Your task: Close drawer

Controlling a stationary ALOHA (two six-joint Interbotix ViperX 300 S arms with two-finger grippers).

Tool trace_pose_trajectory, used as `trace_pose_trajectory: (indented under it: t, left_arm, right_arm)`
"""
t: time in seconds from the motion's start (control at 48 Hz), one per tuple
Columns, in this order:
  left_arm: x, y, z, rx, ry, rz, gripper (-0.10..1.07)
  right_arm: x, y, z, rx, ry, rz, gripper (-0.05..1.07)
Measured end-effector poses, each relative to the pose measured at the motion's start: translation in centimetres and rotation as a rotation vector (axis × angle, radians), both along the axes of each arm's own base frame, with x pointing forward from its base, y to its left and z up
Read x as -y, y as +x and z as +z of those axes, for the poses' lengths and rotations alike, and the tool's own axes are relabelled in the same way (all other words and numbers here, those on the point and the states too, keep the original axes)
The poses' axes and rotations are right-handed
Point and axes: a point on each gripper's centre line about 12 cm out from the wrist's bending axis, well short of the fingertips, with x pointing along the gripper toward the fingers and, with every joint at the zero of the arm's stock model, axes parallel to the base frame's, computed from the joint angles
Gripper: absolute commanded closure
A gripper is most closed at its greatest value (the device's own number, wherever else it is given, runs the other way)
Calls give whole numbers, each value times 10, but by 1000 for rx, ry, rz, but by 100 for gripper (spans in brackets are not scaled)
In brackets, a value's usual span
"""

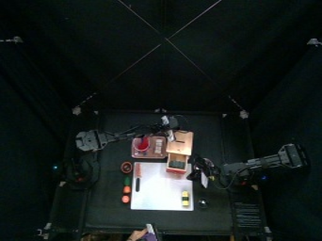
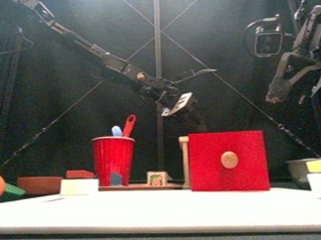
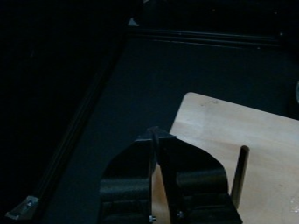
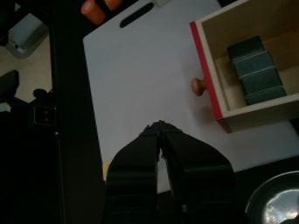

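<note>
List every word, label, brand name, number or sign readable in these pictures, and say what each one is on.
No readable text in any view.
Drawer: red front with a round wooden knob, no lettering.
Red cup: plain, no print visible.
White mat: blank.
Small picture card beside the cup: shows some marking, too small to read.
Green blocks in the drawer: no legible marking.

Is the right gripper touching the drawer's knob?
Apart. The right wrist view shows white mat between the right gripper and the knob on the open drawer.
</note>
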Motion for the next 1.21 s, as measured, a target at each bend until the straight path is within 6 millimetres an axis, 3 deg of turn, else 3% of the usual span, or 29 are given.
trace_pose_trajectory:
  t: [0.333, 0.708, 1.208]
  left_arm:
    - [-15, 6, -20, -110, -4, 3, 52]
    - [-25, 1, -20, -126, -7, 20, 52]
    - [-23, -3, -33, -200, -40, 20, 52]
  right_arm:
    - [-12, 24, -12, -80, 20, 7, 66]
    - [-17, 49, -26, -153, 7, 2, 84]
    - [-12, 75, -52, -278, -41, -15, 84]
